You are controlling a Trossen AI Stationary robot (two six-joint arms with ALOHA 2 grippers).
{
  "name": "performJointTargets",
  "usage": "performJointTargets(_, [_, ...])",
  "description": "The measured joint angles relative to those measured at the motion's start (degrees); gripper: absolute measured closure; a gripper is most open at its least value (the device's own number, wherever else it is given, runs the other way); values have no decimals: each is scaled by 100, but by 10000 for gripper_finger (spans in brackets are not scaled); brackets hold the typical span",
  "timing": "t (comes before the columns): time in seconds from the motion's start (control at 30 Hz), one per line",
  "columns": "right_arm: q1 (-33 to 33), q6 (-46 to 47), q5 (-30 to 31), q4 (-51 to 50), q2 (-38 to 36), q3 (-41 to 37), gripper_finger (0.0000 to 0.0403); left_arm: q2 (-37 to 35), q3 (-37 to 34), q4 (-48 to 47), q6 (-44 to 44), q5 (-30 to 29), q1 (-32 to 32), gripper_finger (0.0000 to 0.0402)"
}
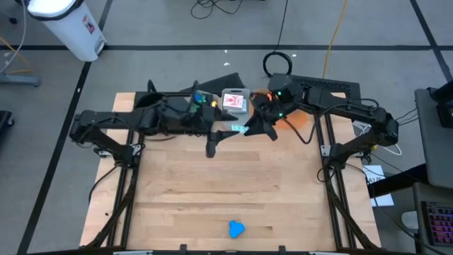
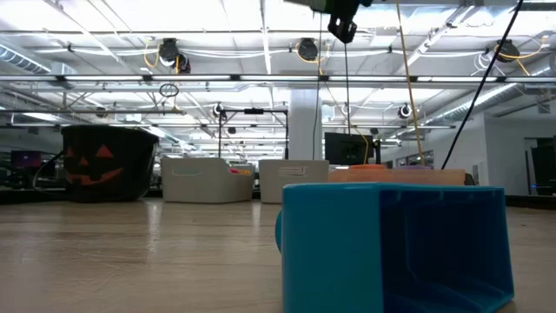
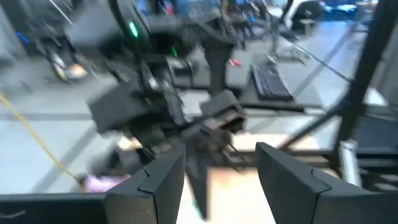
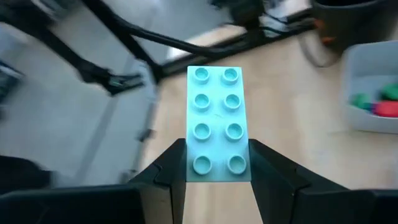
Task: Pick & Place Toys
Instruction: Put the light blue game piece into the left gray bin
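My right gripper (image 4: pixel 214 177) is shut on a light-blue studded brick (image 4: pixel 215 121), held high over the far middle of the table (image 1: pixel 237 128). My left gripper (image 3: pixel 217 180) hangs level just left of the brick (image 1: pixel 218 132). It is open with nothing between its fingers and faces the right arm's gripper. A blue block (image 1: pixel 236 229) rests flat on the table near the front edge, and fills the foreground of the low view (image 2: pixel 391 248). A pale bin (image 1: pixel 235 103) at the far edge has a red playing card on top. My right gripper pinches the light-blue brick's two long sides at its near end (image 4: pixel 214 167) between its two fingers. The fingers come from the table's right, slanting slightly down. The brick sticks out ahead of them with its studs toward the wrist camera, lifted clear of the table.
A second pale bin (image 4: pixel 373 87) holds green and red blocks. A black pot with an orange face (image 2: pixel 104 161), two pale bins (image 2: pixel 204 179) and an orange tray (image 2: pixel 391 174) stand along the far edge. Bare wood (image 1: pixel 226 184) lies between the arms and the blue block.
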Motion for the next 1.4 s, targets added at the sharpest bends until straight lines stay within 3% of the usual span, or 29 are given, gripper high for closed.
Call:
performJointTargets(0.1, [74, -457, 590, -328, 0, 0, 280, 19, -2, -419, -356, 425, 146, 199])
performJointTargets(0.4, [401, -1515, 1768, -716, 0, -2, 280, 126, -2, -1279, -483, 824, 521, 199])
performJointTargets(0.6, [503, -1741, 1915, -658, 0, -2, 280, 374, -2, -1378, -604, 1245, 696, 199])
performJointTargets(0.83, [507, -1891, 1915, -647, 0, -2, 280, 604, -10, -1480, -433, 1269, 714, 199])
performJointTargets(1.4, [568, -1961, 1911, -739, -4, -7, 280, 874, -2, -1402, 9, 632, 738, 199])
